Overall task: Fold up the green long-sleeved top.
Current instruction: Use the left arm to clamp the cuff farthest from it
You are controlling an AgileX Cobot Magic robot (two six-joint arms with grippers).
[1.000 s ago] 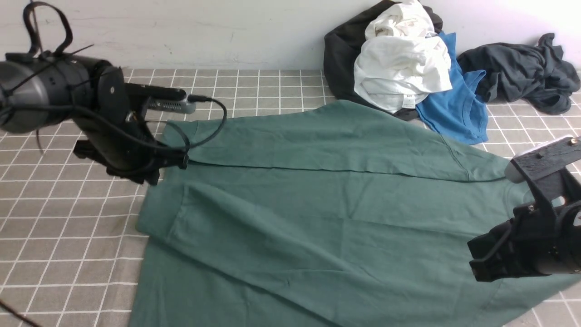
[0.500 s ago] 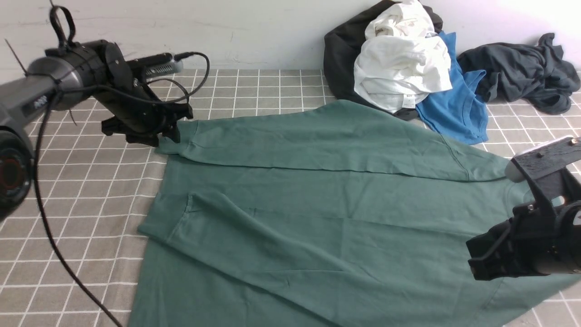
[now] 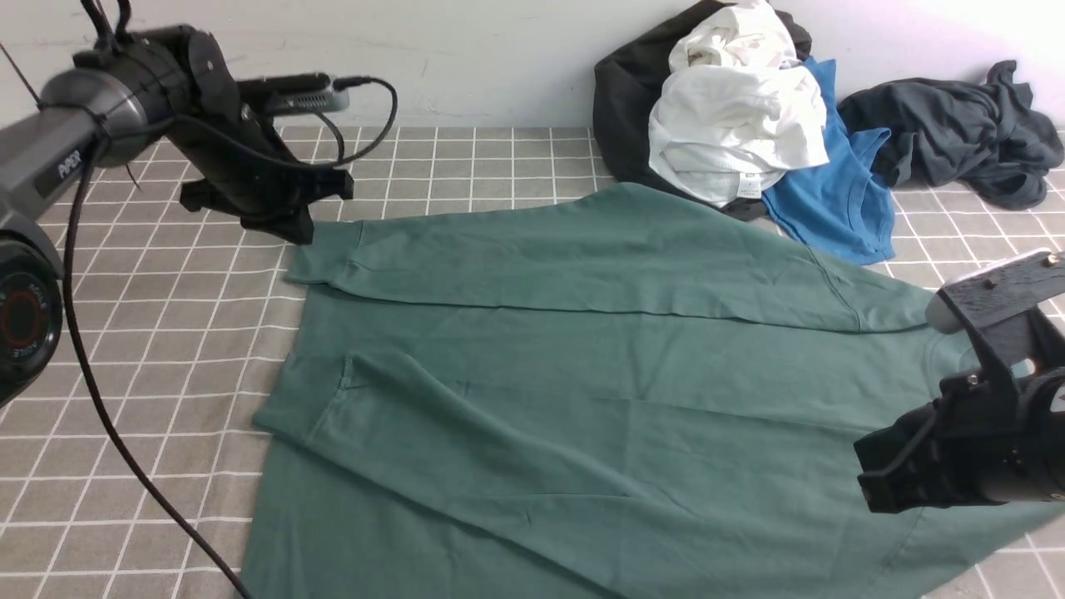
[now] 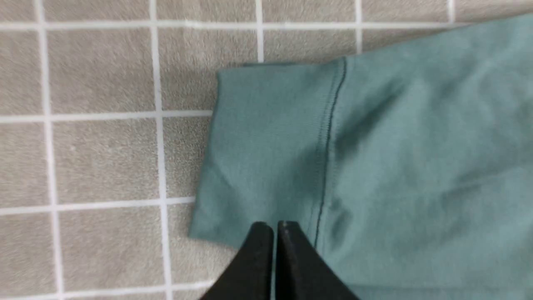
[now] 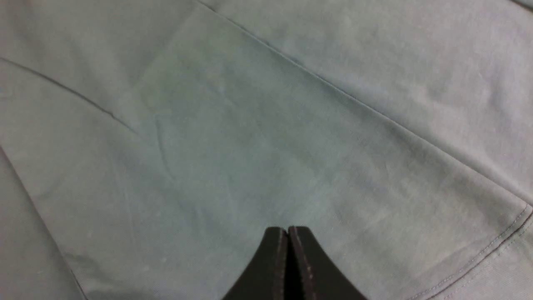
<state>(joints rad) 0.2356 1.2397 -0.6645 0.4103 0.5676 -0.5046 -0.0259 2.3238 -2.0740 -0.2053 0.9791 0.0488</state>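
Note:
The green long-sleeved top (image 3: 582, 374) lies spread flat on the checked cloth, with one sleeve (image 3: 582, 258) folded across its far side. That sleeve's cuff (image 4: 266, 137) rests flat at the far left. My left gripper (image 3: 312, 216) hovers just above the cuff's edge, shut (image 4: 275, 227) with nothing in it. My right gripper (image 3: 869, 482) hangs low over the top's near right part, also shut (image 5: 287, 229) and empty. The right wrist view shows only green fabric (image 5: 250, 125) with seams.
A pile of clothes sits at the back right against the wall: a white garment (image 3: 732, 125), a black one (image 3: 624, 108), the blue T-shirt (image 3: 832, 191) and the charcoal-grey garment (image 3: 957, 133). The left arm's cable (image 3: 108, 416) trails over the checked cloth (image 3: 125, 333).
My left gripper moved over to the sleeve cuff's edge and shut. The cuff still lies flat. The right arm has not moved.

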